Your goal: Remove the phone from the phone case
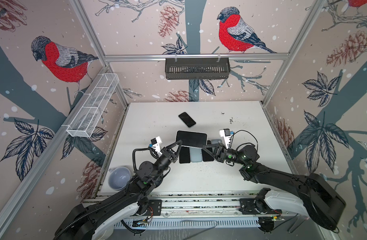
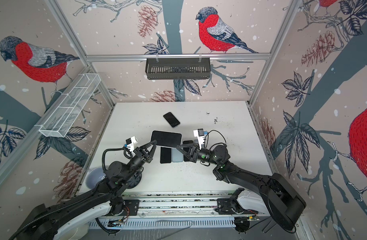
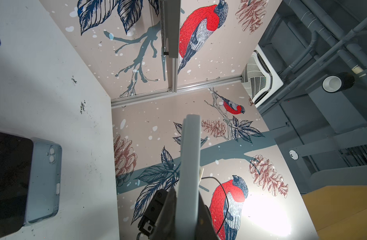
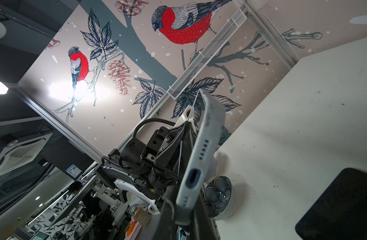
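Note:
A phone [image 1: 191, 138] [image 2: 166, 138] with a black screen facing up is held above the table in both top views. It sits in a pale grey-blue phone case, which shows edge-on in the left wrist view [image 3: 189, 166]. The right wrist view shows the case's port end [image 4: 201, 158]. My left gripper [image 1: 179, 143] [image 2: 155, 143] [image 3: 187, 199] is shut on the case's left end. My right gripper [image 1: 204, 147] [image 2: 177, 147] [image 4: 183, 207] is shut on its right end.
On the white table [image 1: 240, 166] under the held phone lie a black phone [image 1: 184, 156], an empty pale blue case [image 1: 196, 155] [image 3: 45, 180] and another black phone [image 1: 208, 155] [image 4: 340, 205]. A further phone [image 1: 187, 119] lies beyond them. A bowl [image 1: 118, 178] sits at the front left.

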`<state>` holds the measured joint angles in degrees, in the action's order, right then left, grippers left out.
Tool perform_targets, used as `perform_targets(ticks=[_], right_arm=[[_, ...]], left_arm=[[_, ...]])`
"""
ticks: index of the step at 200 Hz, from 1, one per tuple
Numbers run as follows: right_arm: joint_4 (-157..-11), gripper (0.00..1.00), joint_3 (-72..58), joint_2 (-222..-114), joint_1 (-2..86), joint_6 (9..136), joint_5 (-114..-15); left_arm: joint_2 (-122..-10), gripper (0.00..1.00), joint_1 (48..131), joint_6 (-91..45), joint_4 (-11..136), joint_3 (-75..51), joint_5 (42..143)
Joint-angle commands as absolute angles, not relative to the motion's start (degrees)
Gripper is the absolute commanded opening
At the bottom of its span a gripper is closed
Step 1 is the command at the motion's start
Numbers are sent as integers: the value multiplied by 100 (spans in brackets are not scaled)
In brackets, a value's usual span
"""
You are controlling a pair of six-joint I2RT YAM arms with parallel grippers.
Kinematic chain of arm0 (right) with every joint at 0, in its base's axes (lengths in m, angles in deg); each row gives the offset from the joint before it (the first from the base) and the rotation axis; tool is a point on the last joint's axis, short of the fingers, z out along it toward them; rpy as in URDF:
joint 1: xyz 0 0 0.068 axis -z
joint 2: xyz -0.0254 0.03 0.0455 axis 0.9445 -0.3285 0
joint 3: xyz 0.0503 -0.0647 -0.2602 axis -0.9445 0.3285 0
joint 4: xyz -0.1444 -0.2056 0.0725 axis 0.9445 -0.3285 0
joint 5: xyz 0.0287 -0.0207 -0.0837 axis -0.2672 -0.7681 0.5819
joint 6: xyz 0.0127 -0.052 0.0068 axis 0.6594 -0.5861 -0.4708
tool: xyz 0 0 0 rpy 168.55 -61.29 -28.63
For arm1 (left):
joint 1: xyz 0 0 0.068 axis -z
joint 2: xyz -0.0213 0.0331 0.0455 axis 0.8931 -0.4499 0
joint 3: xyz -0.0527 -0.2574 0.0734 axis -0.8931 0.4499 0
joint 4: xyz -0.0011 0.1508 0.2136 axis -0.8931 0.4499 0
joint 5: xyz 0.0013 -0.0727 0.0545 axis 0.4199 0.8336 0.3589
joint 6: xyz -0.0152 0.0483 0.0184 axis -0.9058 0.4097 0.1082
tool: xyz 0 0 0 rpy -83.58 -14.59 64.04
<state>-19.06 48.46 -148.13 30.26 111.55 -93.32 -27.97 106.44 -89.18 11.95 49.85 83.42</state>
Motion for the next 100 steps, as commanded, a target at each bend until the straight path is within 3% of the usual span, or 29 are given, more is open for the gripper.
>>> perform_targets(ticks=[1, 57, 100], right_arm=[[-1694, 7, 4979, -14866, 3074, 10469, -9469], [-1602, 21, 5207, -15182, 3132, 9750, -9983], [-1234, 15, 5522, -15446, 3116, 9249, -9957]], left_arm=[[-2724, 0, 10645, -9105, 861, 4861, 8332], [-2677, 0, 10639, -9087, 1224, 4701, 8361], [-2706, 0, 10639, -9110, 1271, 4683, 8367]])
